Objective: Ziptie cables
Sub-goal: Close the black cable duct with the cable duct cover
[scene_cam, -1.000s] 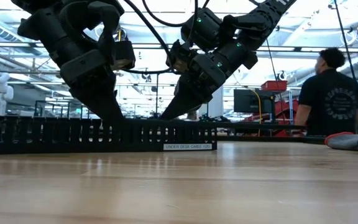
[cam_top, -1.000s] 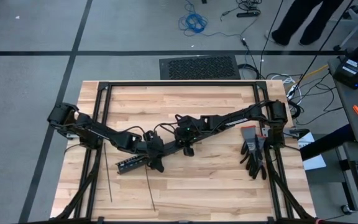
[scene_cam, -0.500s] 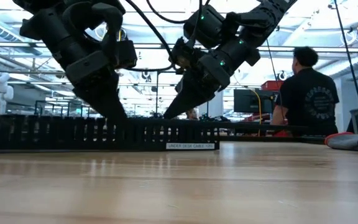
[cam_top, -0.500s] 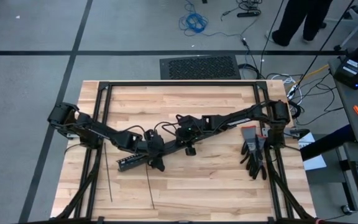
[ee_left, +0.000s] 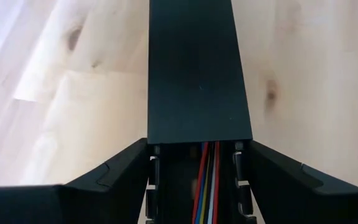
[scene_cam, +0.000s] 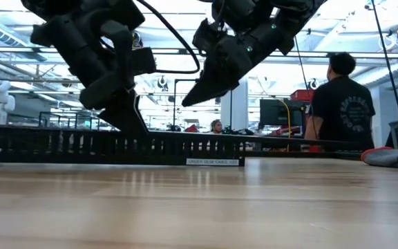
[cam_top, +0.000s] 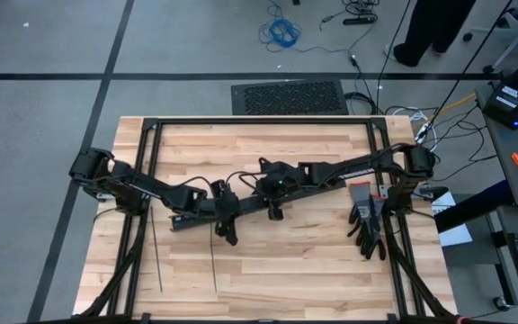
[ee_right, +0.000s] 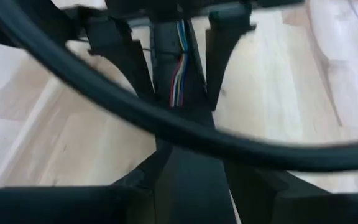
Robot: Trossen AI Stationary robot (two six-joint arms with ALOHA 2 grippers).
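Note:
A long black slotted duct [cam_top: 187,220] lies across the middle of the table, and it also shows in the low view [scene_cam: 81,146]. A flat black cover [ee_left: 197,74] closes its right part. Thin red, yellow, blue and white wires [ee_left: 207,180] lie inside the open part and also show in the right wrist view [ee_right: 179,81]. My left gripper [cam_top: 232,216] is shut on the duct. My right gripper [scene_cam: 185,104] is open above the covered part, with one finger to each side, touching nothing. Two thin dark zipties [cam_top: 156,256] [cam_top: 214,263] lie flat near the front edge. My left gripper pinches the duct's two slotted side walls [ee_left: 154,168] between its two fingers, where the cover ends. The fingers slant down from the table's left and point along the duct, one on each side. Whether the duct is clear of the table I cannot tell.
Black gloves [cam_top: 367,229] lie at the table's right side. Black frame rails [cam_top: 147,180] run along the table's left, far and right edges. A person [scene_cam: 340,104] stands in the room beyond the table.
My left gripper has carried the duct toward the table's far edge and turned it, so it now lies nearly straight from left to right. My right gripper has gone up, from the duct's top to well above it.

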